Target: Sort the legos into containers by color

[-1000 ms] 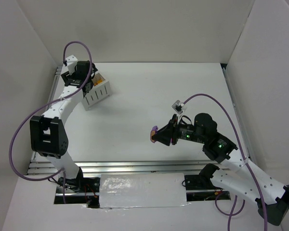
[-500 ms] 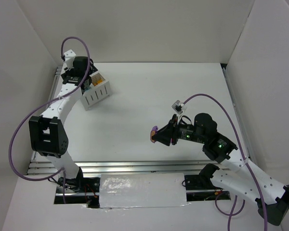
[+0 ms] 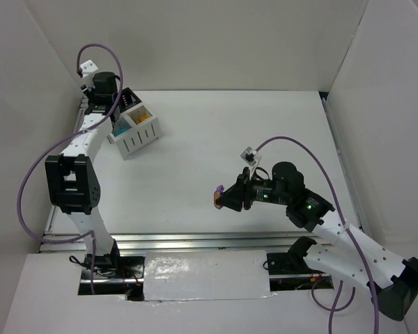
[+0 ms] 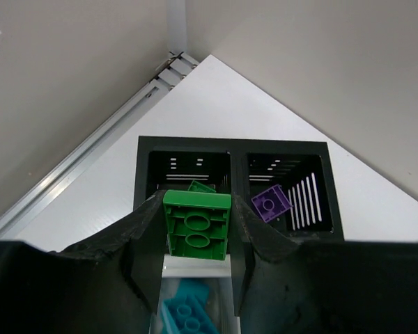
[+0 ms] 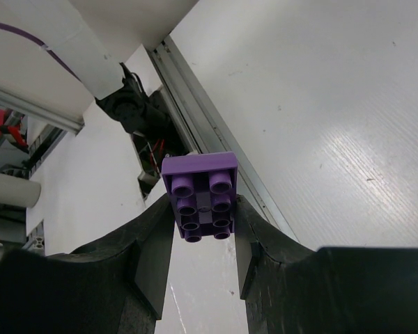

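the left claw (image 4: 196, 240) was clamped shut on a green lego (image 4: 196, 224), held above the black containers (image 4: 237, 147) by the left compartment, where a second green lego (image 4: 200, 186) lay. the right claw (image 5: 202, 216) gripped a purple lego (image 5: 200, 189) over the middle of the surface (image 3: 216, 139), well apart from the containers.

The white table (image 3: 230, 139) carries one block of bins (image 3: 143, 137), white pair joined to black, set askew. Just left of the bins, a metal rail (image 4: 76, 170) edges the table.
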`<state>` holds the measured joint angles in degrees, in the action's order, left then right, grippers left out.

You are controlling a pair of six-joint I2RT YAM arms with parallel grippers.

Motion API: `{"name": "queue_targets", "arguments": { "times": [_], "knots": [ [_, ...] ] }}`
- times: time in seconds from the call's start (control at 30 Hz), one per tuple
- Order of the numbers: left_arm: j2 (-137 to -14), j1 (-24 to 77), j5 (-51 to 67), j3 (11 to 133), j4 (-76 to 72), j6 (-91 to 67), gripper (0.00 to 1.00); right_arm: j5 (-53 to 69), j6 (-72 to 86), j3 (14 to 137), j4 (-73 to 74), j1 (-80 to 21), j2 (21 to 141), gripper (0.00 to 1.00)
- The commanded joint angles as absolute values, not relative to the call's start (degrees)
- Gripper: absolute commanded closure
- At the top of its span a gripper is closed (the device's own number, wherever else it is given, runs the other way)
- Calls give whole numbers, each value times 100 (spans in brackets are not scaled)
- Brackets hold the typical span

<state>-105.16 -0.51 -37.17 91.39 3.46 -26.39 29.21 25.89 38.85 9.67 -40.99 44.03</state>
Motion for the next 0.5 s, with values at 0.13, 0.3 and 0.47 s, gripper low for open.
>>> {"name": "queue_targets", "arguments": {
  "times": [0.13, 0.3, 0.47],
  "knots": [
    [-11205, -211, -3902, 9377, -686, -2258, 100, 3076, 2540, 3955, 545, -4087, 4631, 100],
    [-11592, -228, -3982, 9544, -756, -2312, 99, 3111, 2557, 3973, 493, -4096, 4763, 100],
    [-11716, -237, -4051, 9615, -721, -2373, 79, 3225, 2558, 4034, 466, -4087, 4965, 100]
  ]
}}
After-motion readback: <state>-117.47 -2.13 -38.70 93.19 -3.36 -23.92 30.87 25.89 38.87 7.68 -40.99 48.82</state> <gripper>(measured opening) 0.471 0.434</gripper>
